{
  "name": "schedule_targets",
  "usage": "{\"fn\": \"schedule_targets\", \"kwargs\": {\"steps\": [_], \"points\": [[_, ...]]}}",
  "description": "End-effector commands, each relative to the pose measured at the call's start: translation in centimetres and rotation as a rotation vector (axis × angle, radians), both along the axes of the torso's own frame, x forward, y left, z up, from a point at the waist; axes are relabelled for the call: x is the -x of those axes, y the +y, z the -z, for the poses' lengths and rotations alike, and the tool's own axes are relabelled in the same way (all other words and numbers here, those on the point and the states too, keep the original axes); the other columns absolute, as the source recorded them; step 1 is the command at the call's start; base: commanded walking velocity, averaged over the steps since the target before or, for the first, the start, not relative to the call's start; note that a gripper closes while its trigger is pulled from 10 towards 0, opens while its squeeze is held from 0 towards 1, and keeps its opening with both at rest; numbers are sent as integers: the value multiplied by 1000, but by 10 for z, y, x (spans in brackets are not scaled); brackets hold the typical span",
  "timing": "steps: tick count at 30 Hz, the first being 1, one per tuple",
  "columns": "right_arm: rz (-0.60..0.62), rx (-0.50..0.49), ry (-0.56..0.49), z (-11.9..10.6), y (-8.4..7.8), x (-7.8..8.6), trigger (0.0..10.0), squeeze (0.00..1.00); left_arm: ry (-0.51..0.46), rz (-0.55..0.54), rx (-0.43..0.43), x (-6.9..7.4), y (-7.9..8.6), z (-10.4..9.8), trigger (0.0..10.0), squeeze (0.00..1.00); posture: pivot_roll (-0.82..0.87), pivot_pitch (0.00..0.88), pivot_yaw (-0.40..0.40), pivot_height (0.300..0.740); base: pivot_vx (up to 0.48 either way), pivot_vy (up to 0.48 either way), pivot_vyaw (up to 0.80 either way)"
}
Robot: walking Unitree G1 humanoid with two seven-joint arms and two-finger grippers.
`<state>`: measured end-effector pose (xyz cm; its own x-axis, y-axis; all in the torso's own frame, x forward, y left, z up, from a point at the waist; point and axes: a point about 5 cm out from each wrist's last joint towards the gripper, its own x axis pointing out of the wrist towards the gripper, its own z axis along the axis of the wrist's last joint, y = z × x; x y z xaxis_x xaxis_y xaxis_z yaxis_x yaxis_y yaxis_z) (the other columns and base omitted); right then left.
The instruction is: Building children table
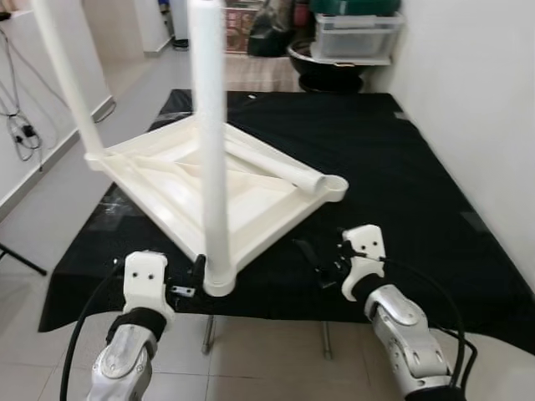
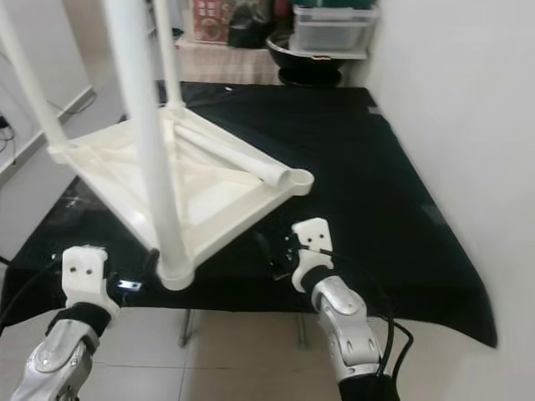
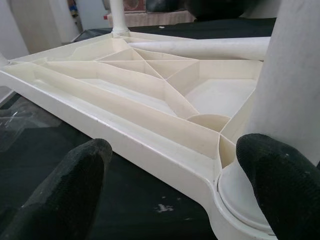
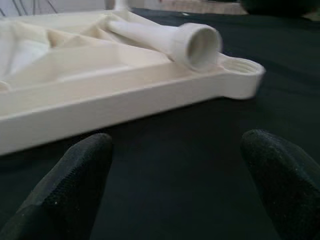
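Observation:
A cream plastic children's table top (image 1: 251,200) lies upside down on a black-covered table (image 1: 401,167). Three white legs stand up from its corners; the nearest leg (image 1: 209,142) rises from the front corner. A loose leg (image 1: 276,171) lies across the underside, its open end beside the empty right corner socket (image 1: 337,185). My left gripper (image 1: 188,280) is open at the front corner, one fingertip (image 3: 280,185) by the leg's base. My right gripper (image 1: 322,259) is open low over the black cloth, short of the loose leg (image 4: 170,40) and socket (image 4: 240,67).
A white wall runs along the right. At the far end stand a black basin (image 1: 330,63) and a clear storage box (image 1: 355,38). Cables (image 1: 21,125) hang on the left wall. The table's front edge is just under my grippers, with tiled floor (image 1: 267,359) below.

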<state>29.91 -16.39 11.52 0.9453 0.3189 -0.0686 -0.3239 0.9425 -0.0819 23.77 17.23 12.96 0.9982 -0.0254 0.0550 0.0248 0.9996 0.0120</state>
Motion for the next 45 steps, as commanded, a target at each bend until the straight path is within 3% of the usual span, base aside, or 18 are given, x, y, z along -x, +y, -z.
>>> {"fn": "schedule_targets", "kwargs": {"steps": [1,13,20,24,27,32,35,36,38,41,45], "points": [[-26,12,-17,-2,7,-2,10000,0,-15,25,-13,-2,-5,1,10000,0,48,38,-33,740,0,0,800],[-25,14,-9,-2,9,-4,10000,0,-8,16,-19,-4,-5,5,10000,0,41,28,-28,740,0,0,800],[-54,21,-14,-3,10,-6,10000,0,-13,16,-14,-4,-6,6,10000,0,37,23,-30,740,0,0,0],[-88,55,-30,-6,11,-7,10000,0,-13,15,-9,-3,-6,7,10000,0,38,21,-32,740,0,0,0],[-134,144,-43,-11,7,-10,10000,0,-10,10,4,-3,-5,8,10000,0,40,21,-36,740,0,0,533],[-131,167,-59,-19,0,-18,10000,0,-8,15,5,-2,-5,8,10000,0,43,22,-38,740,0,0,800],[-104,244,-86,-28,-6,-29,10000,0,-3,23,2,-2,-5,9,10000,0,42,26,-33,740,0,0,800],[-92,365,-86,-33,-8,-39,10000,0,-1,31,-5,-1,-5,9,10000,0,44,29,-31,740,0,0,0],[-95,406,-80,-34,-8,-42,10000,0,-1,35,-8,-1,-5,9,10000,0,44,29,-31,740,0,0,0],[-227,523,-60,-46,-6,-49,10000,0,-2,49,-23,-2,-7,9,10000,0,47,32,-31,740,0,0,0],[-282,640,-64,-65,-12,-58,10000,0,-2,53,-24,-2,-7,8,10000,0,47,35,-34,740,0,0,0]]}}
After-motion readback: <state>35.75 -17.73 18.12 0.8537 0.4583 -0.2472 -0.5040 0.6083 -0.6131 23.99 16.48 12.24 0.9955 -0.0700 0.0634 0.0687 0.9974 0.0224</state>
